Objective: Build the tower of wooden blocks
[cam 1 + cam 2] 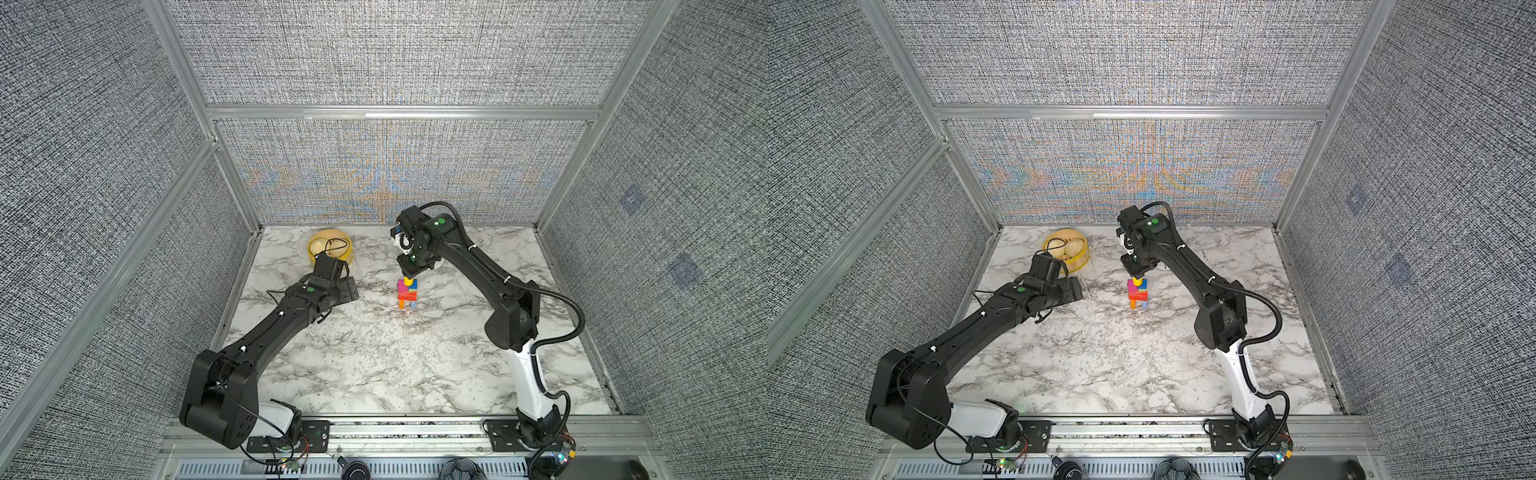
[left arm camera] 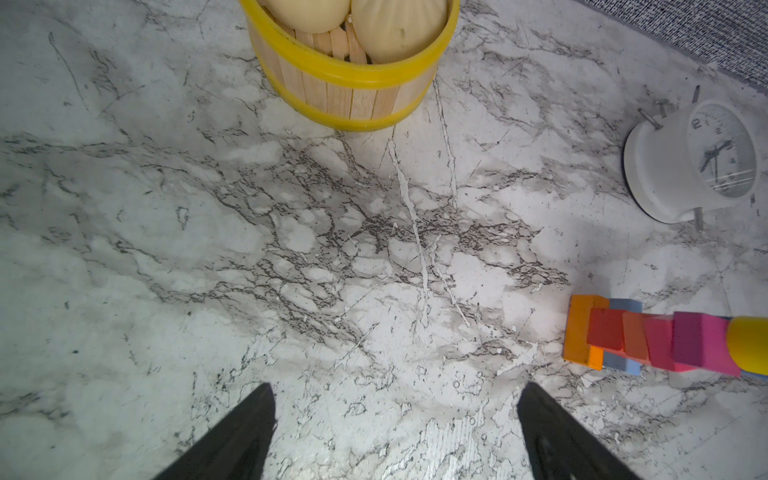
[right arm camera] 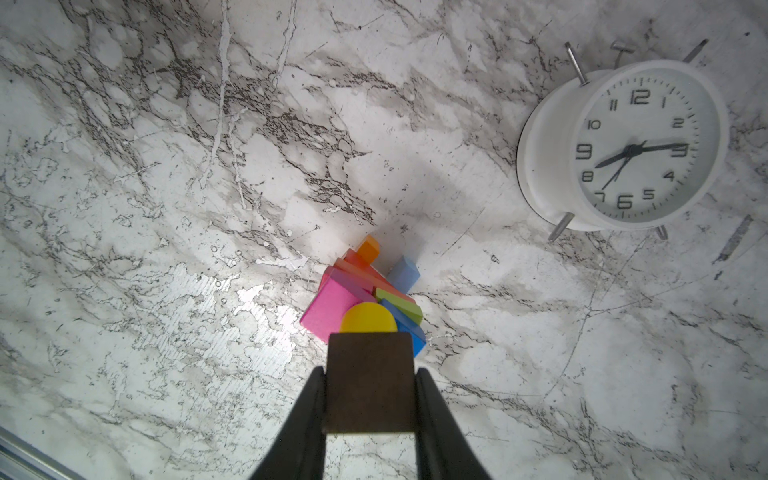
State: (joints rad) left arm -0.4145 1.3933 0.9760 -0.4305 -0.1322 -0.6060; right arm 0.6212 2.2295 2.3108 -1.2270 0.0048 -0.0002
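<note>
Bright, even light fell from above. In both top views the woven back wall (image 1: pixel 390 174) shimmered with coloured moiré. In the right wrist view a white glare patch lay on the table (image 3: pixel 266 307) beside the tower (image 3: pixel 332 307), which cast a soft grey shadow. The brown block (image 3: pixel 370 382) in the right pincer (image 3: pixel 370 370) looked dim and slightly blurred against the bright marble.

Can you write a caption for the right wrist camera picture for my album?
The right fingers pinch the brown block over the colourful tower, white clock nearby.
</note>
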